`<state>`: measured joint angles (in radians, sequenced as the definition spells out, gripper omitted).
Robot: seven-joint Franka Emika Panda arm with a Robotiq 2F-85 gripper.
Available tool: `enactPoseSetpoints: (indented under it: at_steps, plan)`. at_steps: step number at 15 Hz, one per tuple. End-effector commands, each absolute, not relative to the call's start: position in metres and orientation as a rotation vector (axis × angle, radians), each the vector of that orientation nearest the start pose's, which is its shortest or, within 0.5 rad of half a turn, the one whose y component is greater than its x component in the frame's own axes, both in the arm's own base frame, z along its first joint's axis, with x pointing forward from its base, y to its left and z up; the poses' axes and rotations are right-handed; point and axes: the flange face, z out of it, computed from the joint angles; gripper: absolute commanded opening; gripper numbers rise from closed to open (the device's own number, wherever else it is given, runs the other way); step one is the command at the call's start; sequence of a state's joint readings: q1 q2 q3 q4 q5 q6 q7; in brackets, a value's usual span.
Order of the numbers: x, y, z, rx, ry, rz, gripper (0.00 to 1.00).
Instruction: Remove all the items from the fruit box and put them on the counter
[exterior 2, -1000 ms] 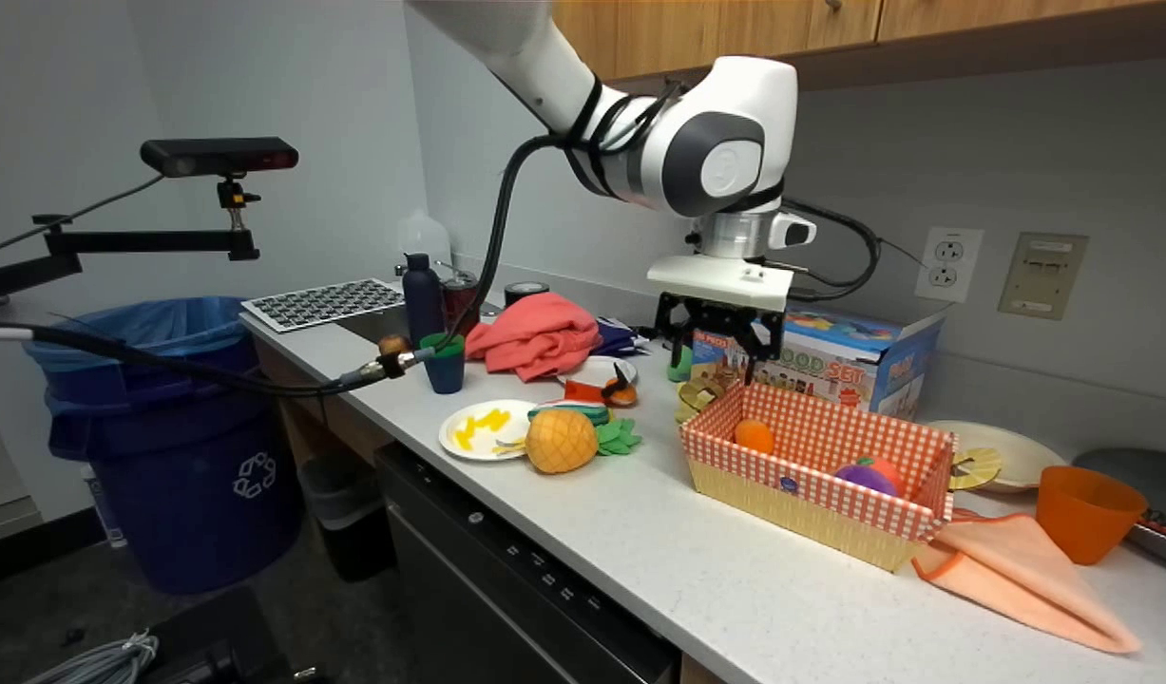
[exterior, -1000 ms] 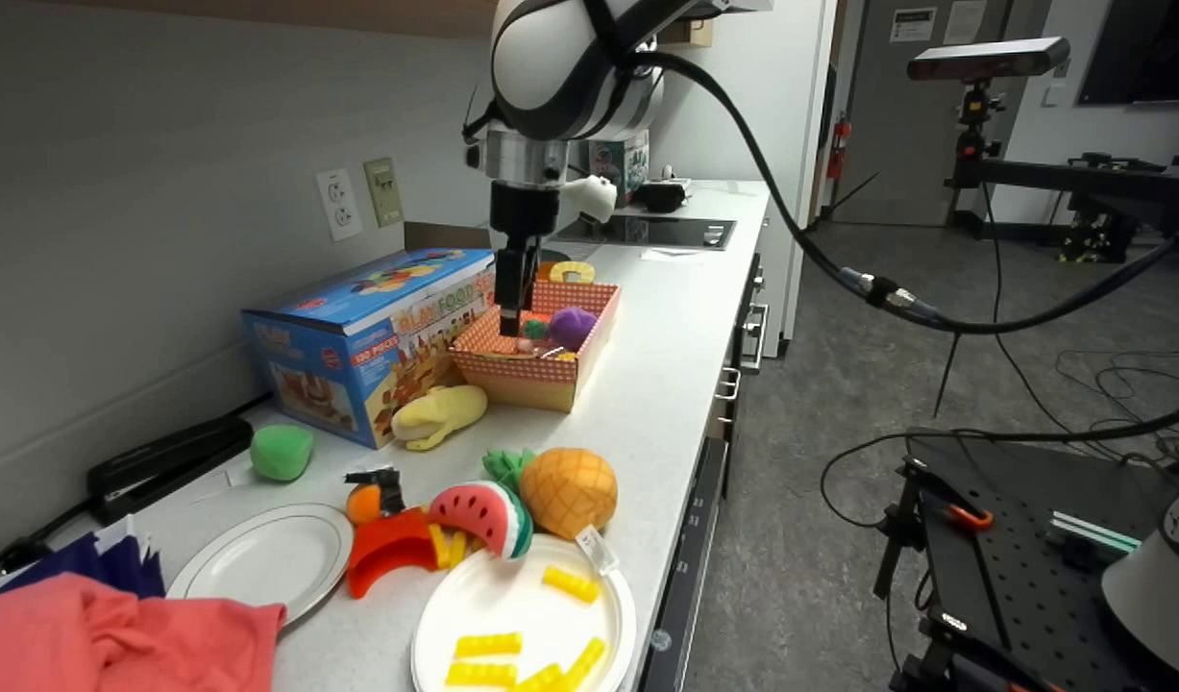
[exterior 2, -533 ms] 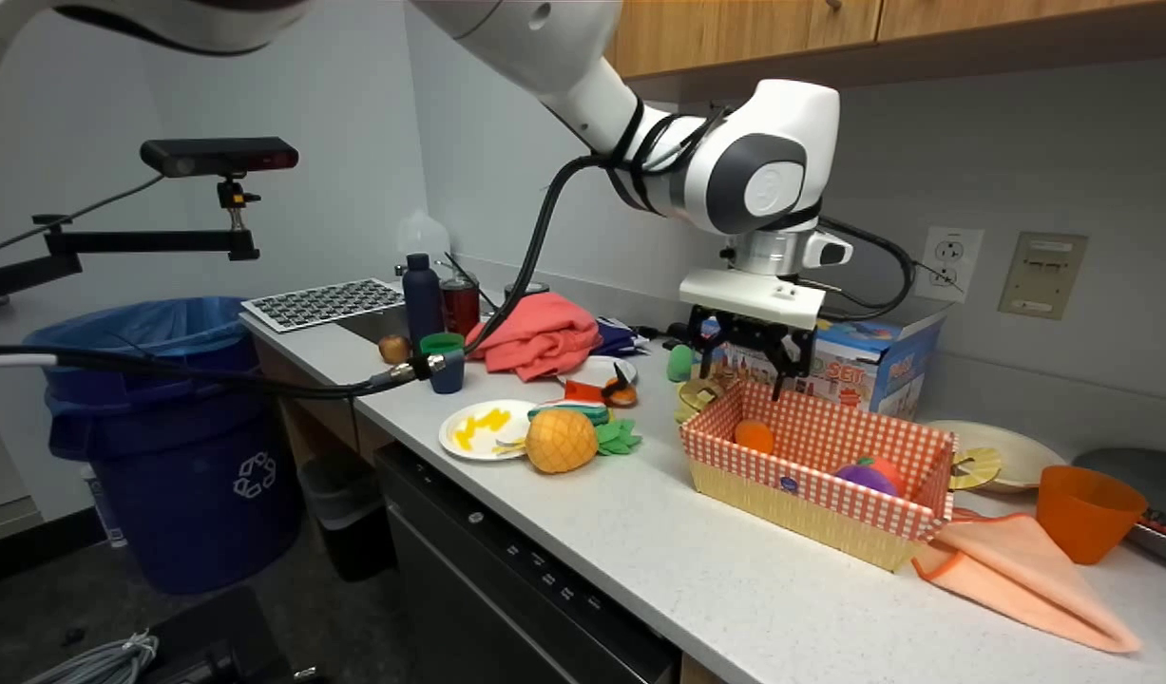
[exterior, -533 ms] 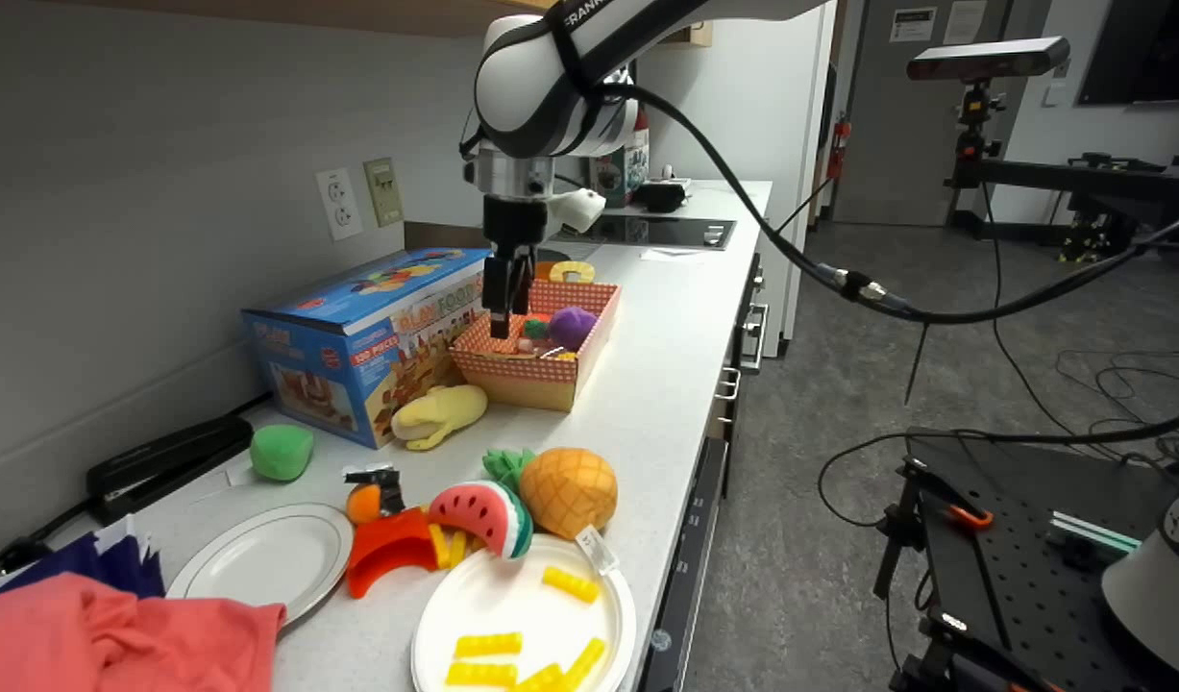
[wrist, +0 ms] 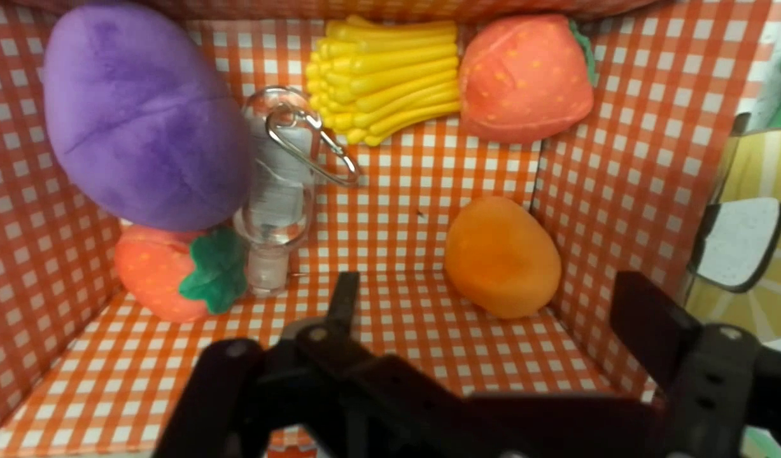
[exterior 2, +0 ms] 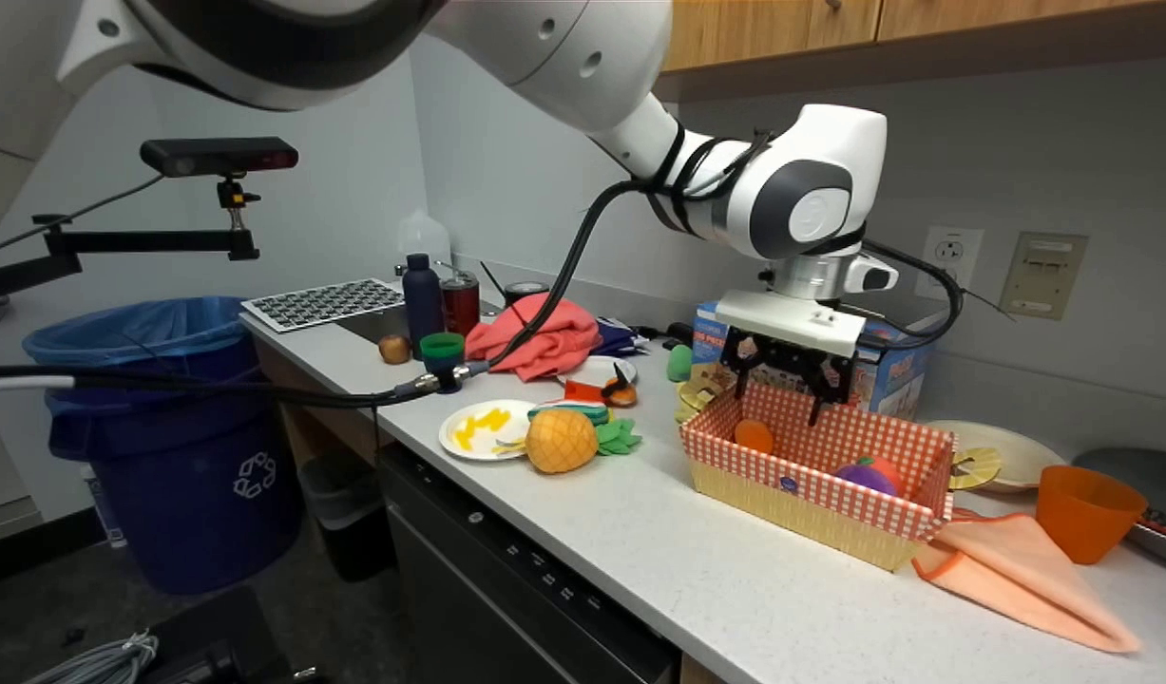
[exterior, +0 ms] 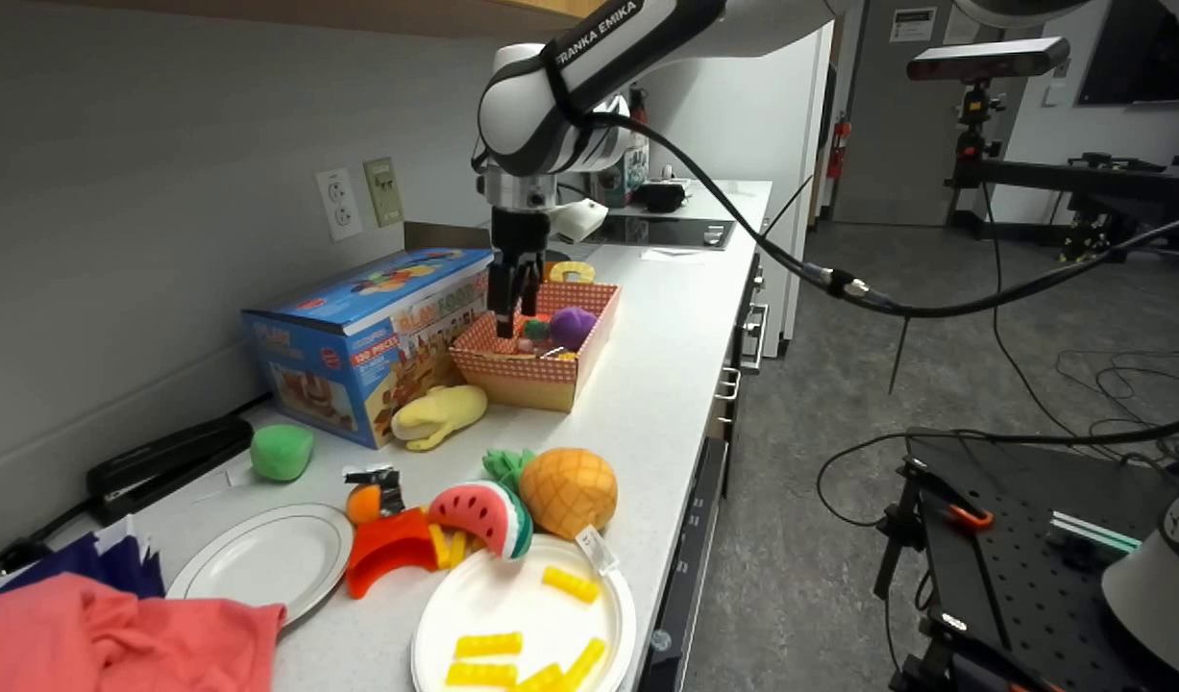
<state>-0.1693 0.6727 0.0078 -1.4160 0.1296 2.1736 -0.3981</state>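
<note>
Fruit box [exterior 2: 820, 494]: orng-red/wht check lining, tan ext.; oval purple toy [wrist: 148, 121] inside; fingers [wrist: 651, 331] spread apart.

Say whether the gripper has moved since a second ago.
Yes: in an exterior view the gripper has come down and rightward in the picture, judged against the unmoved gingham-lined basket.

The arm [exterior 2: 583, 85] slopes down to a near-upright wrist [exterior 2: 812, 275] — fingers [wrist: 651, 331] pointing downward, spread wide apart.
</note>
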Motion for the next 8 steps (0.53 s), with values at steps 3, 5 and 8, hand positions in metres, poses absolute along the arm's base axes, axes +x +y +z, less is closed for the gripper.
enactPoseSetpoints:
  at_steps: [3, 5, 8]
  plan:
    - [0.736, -0.117, 0.286, -3.049, -0.163, -0.15, 1.0]
    - [0.736, -0.113, 0.277, -3.046, -0.146, -0.133, 1.0]
    - [0.737, -0.107, 0.267, -3.041, -0.127, -0.119, 1.0]
